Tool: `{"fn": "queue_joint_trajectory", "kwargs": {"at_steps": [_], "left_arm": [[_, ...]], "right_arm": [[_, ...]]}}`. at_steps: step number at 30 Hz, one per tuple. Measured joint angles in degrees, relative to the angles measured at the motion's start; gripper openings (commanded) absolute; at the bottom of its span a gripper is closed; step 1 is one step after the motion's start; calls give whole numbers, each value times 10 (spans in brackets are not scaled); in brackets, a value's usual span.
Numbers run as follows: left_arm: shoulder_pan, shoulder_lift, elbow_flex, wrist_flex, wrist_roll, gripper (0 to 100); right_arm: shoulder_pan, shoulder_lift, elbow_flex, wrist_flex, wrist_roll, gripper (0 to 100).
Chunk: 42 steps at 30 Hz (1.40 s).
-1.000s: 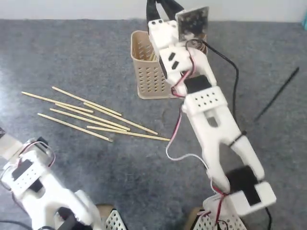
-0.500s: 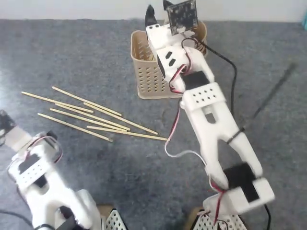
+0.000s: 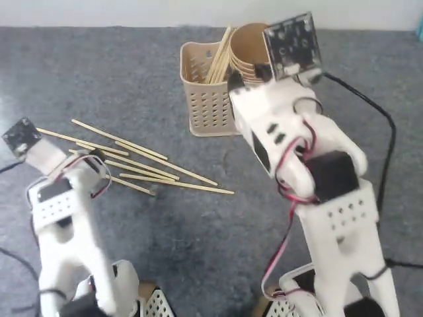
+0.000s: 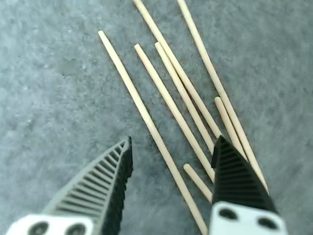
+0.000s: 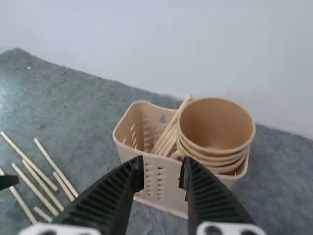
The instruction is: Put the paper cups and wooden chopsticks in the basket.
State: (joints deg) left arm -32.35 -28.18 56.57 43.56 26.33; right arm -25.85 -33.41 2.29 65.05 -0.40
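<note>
- Could tip the slotted basket [image 3: 208, 109], at the grey carpet's [image 3: 99, 79] far edge with stacked paper cups [image 3: 250, 41] inside, if nudged.
- Hovering just before it: right gripper [image 5: 161, 164], empty, jaws slightly apart.
- Poised over loose wooden chopsticks [image 4: 172, 107] on the carpet: left gripper [image 4: 174, 143], jaws wide; risks pinching several or rolling one away.

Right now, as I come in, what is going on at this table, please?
Two robot arms are filling a basket. A stack of paper cups and a few upright chopsticks already stand in it. Several loose chopsticks lie on the grey mat. The left pincer hovers open over them, holding nothing. The right pincer is near the basket, slightly open and empty.
</note>
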Motion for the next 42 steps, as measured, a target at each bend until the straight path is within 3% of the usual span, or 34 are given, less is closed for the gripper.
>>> {"fn": "queue_joint_trajectory", "kwargs": {"at_steps": [8,17,24,29,42], "left_arm": [[4,268,-173,5,29,250],[3,491,-406,92,51,250],[3,569,-526,185,54,228],[5,607,-591,229,54,1],[14,617,-619,233,55,10]], "right_arm": [[0,-16,5,140,0,125],[-55,-19,138,143,1,125],[-98,-19,227,93,1,125],[-118,-19,284,66,-11,125],[-151,-19,453,-61,-25,125]]}}
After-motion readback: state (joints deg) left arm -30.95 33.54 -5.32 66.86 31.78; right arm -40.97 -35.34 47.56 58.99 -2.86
